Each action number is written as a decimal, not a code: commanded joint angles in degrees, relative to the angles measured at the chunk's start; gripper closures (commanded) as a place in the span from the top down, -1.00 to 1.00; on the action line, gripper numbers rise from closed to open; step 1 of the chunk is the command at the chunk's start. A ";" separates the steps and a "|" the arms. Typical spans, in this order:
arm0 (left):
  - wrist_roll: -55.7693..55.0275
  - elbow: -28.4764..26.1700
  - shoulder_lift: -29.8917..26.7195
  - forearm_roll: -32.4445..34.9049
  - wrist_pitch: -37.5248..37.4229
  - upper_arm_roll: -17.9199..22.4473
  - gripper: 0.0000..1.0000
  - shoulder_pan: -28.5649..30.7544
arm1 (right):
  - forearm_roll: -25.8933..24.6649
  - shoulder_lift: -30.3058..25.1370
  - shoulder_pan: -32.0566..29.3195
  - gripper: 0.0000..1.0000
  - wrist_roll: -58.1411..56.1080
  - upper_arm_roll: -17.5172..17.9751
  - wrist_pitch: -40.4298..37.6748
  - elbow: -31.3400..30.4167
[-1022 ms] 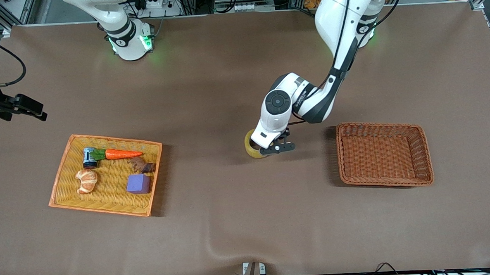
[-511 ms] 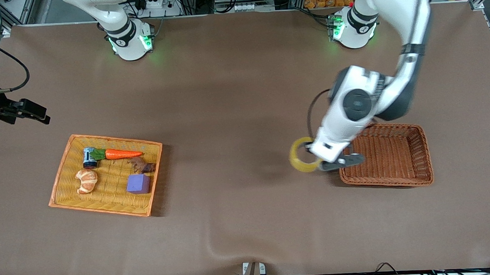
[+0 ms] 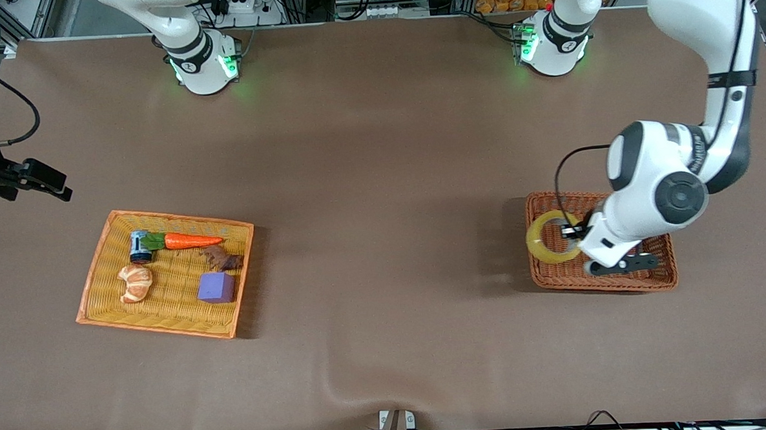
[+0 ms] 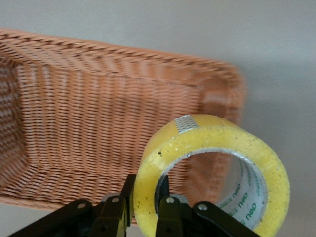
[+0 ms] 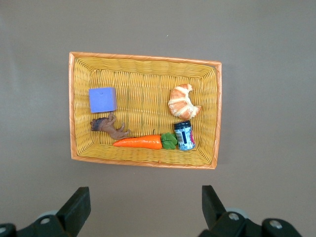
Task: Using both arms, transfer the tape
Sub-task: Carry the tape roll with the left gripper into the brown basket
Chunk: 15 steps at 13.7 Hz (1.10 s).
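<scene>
Two fingers of my left gripper point(image 4: 148, 210) pinch the wall of the tape point(image 3: 552, 237), one inside the hole and one outside, so the roll hangs from that single spot. I carry it over the brown basket point(image 3: 657, 280), at the end of the basket toward the right arm's side, just inside the rim there. The ring hangs tilted, its hole facing more down than sideways along the table, so I judge it will tip flat once I let go. The basket floor shows bare in my left wrist view, so there is room to set it lower and nearer the middle. My right gripper point(image 5: 143, 210) waits spread wide over the bare table beside the yellow tray point(image 3: 95, 292), which holds the carrot point(image 3: 190, 240), croissant point(image 3: 135, 282) and purple cube point(image 3: 216, 287).
</scene>
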 commanded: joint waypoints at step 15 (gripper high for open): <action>7.21 -5.63 -4.92 1.37 10.63 -1.09 1.00 6.70 | 0.14 -0.28 -1.62 1.00 -1.00 1.22 -1.18 -0.53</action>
